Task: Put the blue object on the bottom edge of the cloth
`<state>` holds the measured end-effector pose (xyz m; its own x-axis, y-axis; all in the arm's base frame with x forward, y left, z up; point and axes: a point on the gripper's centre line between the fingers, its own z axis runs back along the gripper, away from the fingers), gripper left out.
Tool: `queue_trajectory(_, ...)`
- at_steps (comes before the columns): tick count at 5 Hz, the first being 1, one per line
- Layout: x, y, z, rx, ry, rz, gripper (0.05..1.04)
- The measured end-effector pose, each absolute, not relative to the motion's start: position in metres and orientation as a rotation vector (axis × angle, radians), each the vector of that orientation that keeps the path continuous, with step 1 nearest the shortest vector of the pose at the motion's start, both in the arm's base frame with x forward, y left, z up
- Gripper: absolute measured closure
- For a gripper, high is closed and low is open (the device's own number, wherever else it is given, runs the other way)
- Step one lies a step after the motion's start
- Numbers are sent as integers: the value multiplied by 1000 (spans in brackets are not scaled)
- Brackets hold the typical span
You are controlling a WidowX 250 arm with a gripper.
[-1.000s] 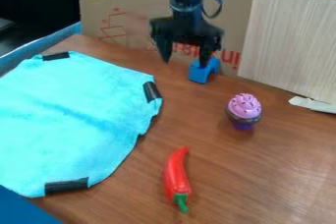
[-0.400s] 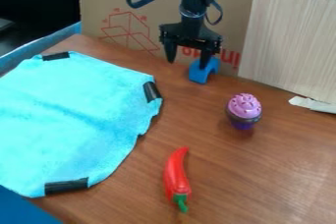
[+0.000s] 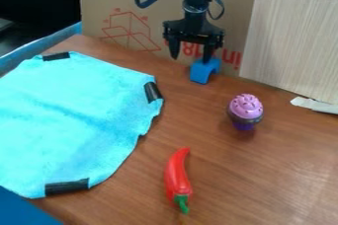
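Toward the back of the table (image 3: pixel 257 169), we see the gripper (image 3: pixel 190 59), jaws spread, one tip perhaps touching the blue object (image 3: pixel 198 74), off the cloth (image 3: pixel 72 120).

You look down at a slant on the worktop (image 3: pixel 251 174), facing the upright cardboard (image 3: pixel 238 7) behind it, close enough that the cloth (image 3: pixel 72 115) runs past your left edge.

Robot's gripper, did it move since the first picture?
Yes, a little bit. The gripper shifted towards the picture's right, so there is now a wider gap between it and the red drawing behind.
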<state>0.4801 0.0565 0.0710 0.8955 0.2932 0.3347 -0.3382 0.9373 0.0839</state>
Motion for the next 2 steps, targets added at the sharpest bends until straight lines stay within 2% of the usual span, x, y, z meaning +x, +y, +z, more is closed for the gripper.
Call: queue_trajectory(2, 477, 51, 66, 105, -308, 332, 85)
